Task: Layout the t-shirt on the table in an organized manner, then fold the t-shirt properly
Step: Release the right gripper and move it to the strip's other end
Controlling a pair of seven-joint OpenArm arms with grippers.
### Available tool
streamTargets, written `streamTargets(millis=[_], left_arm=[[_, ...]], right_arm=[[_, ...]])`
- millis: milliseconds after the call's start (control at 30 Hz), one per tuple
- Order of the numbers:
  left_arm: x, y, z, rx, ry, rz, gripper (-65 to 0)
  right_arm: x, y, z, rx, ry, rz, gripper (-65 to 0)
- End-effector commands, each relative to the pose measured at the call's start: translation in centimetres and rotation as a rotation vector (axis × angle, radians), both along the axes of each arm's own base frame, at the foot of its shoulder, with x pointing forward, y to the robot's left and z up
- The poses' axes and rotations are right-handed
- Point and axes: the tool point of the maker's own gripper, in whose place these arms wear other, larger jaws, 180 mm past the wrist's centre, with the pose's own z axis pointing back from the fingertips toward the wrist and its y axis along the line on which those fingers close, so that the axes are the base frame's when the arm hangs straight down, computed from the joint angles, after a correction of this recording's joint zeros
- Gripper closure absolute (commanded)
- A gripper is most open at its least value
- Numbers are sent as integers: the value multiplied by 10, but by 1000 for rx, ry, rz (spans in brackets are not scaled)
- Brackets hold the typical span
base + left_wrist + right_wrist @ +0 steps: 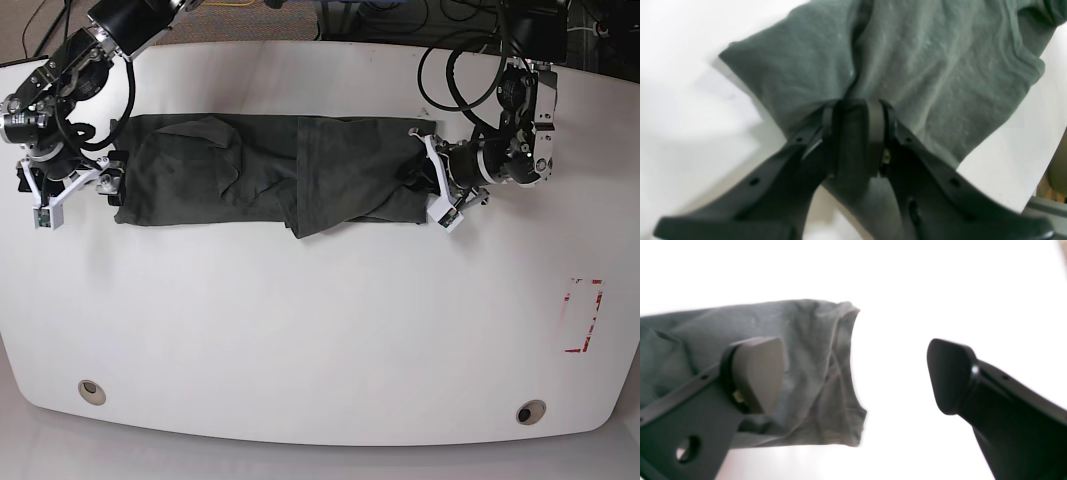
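A: In the left wrist view, left gripper (858, 131) clenched on a bunched fold of the t-shirt (907, 66), pads pressed together with cloth pinched between. Grey fabric spread beyond the fingers over the white table (680, 100).

B: Wrinkled there?

A: Creased, with one deep fold running up from the grip.

B: And in the right wrist view?

A: Right gripper (853, 373) released, jaws wide apart, nothing between them. One fingertip (756, 373) above the cloth, the other over bare table (907, 280). End of the t-shirt (813, 366) lying flat, its hemmed edge between the two fingers. Touching or hovering: cannot tell.

B: From the base view?

A: T-shirt (270, 175) stretched as a long band across the far half of the table (320, 340), overlapping folds near the middle. Left gripper (437, 185) at the band's right end, right gripper (75, 185) at its left end. Red-and-white marking (585, 317) near the right edge, two grommet holes (91, 391) along the near edge, well apart from the cloth.
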Motion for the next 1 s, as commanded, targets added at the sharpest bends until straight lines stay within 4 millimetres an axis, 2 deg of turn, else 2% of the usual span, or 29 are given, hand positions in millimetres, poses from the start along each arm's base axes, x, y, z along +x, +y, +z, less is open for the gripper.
streamTargets(millis=[0,200,333,633,767,967], left_arm=[[1,19,-10,65,17,16,-103],[-4,34,-24,70,50,43,-103],[-3,47,-26,87,53,54,-103],[-5,46,-27,86,54,52,-103],[-5,47,-27,87,54,52,-103],[-5,47,-26,88,55,52,-103]], right_arm=[[5,-12,5,47,-37,2,-650],[4,-6,-19,208,-27,11,-650],[0,-2,-39,288,4,-2,-650],[-3,7,-63,378,30,-26,-650],[-6,21,-78,435,54,-32,-650],[3,49,-79,437,66,44,-650]])
